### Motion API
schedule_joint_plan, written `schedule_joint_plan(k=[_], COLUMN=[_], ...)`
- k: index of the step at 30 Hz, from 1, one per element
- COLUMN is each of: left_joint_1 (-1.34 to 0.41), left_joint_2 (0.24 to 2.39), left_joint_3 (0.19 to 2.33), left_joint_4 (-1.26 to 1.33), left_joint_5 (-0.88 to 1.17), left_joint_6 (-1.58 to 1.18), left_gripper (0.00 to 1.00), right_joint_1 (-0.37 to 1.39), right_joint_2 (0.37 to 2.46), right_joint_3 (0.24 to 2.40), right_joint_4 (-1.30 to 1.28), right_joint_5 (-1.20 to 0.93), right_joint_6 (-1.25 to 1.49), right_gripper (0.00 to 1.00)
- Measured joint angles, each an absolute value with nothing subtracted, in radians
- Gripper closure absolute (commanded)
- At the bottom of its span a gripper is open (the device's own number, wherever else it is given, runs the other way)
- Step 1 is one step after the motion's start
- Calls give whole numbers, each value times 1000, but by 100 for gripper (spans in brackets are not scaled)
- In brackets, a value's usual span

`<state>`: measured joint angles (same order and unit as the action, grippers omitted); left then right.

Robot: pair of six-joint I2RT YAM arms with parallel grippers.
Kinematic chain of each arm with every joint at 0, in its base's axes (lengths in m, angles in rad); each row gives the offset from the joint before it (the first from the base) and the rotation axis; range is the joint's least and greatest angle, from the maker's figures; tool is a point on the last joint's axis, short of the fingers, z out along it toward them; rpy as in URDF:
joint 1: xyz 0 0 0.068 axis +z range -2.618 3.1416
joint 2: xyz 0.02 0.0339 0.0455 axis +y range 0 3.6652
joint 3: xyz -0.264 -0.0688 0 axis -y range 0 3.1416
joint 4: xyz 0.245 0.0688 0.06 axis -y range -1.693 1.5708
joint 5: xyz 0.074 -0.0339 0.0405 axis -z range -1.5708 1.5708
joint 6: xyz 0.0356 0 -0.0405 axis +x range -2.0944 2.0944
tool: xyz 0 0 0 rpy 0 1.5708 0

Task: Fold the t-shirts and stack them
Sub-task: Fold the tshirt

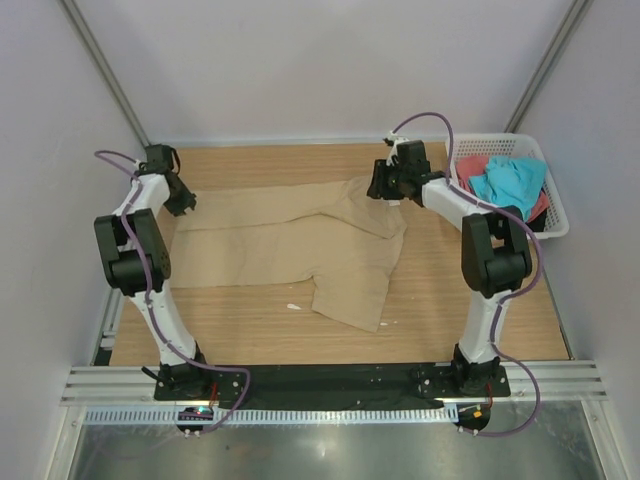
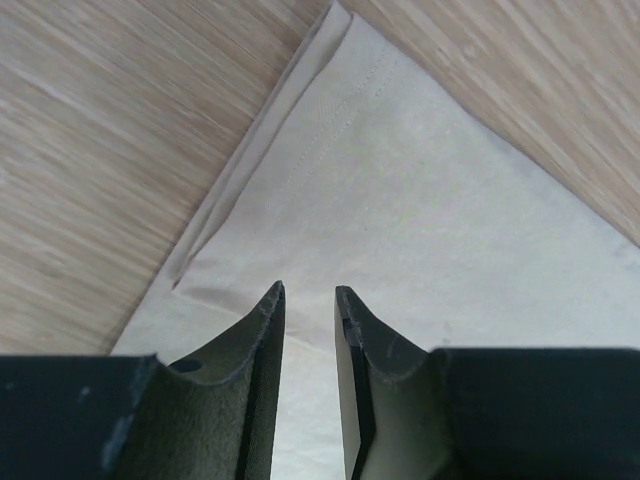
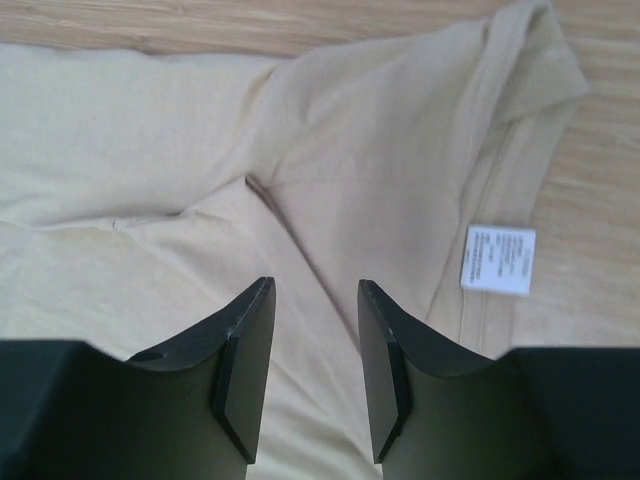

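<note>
Tan shirt [image 1: 290, 245] lies spread on table [image 1: 450, 320], seemingly half-folded. Your left pincer [image 2: 309, 288] and right pincer [image 3: 316, 284] both parted, empty, over far edge. Next: you grip edge, fold over.

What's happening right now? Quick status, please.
Left gripper open over tan t-shirt corner. Right gripper open by its neck label. Shirt flat on table, unheld. Other shirts in basket, nothing blocking.

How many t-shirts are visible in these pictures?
3. A tan t-shirt lies spread on the table; a turquoise t-shirt and a coral-red t-shirt sit in the white basket. More may hide underneath.
</note>
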<state>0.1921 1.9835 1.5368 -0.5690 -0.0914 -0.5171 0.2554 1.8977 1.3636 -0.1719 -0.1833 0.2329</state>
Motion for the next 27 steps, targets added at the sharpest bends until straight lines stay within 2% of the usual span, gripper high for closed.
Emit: schedule_joint_plan(k=[12, 27], left_joint_1=[192, 192], left_joint_2=[2202, 2234], left_joint_3=[1716, 1771], left_joint_4=[-606, -640], left_joint_5=[-79, -85], left_joint_6=[-510, -511], left_gripper=[72, 71], right_joint_1=[252, 258], right_joint_2=[2191, 2296], right_joint_3=[1724, 1766], right_joint_4=[-302, -375], right_joint_5=[-336, -509], right_joint_6=[67, -22], right_gripper=[55, 56])
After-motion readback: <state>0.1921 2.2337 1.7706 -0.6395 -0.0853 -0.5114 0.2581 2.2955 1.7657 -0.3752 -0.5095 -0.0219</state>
